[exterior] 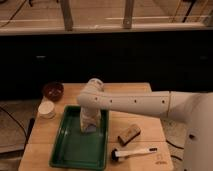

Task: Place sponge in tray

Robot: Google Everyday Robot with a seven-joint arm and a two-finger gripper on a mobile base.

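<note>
Gripper (89, 125) of the white arm (135, 102) points down over the green rectangular plastic tray (64, 150); whether it is open or closed, I cannot tell. The brown block-shaped sponge (129, 134) lies on the light wooden bench (142, 92), just beside the tray's right edge.

Worktop (145, 120) is showing light wood, matt and smooth. Tray (65, 150) is looking like green plastic and is catching a slight gloss along its rim. Arm (135, 102) is wearing a white, smooth, hard shell, plastic by the look. Gripper (89, 124) is sitting low over the tray, centre-left of the frame, pale and matt. Sponge (129, 134) at lower right is looking brown, rough and dull. Brush (135, 151) is showing a smooth white handle. Bowl (52, 91) at left is looking dark and faintly glossy. Cup (47, 109) is looking white and matt.
</note>
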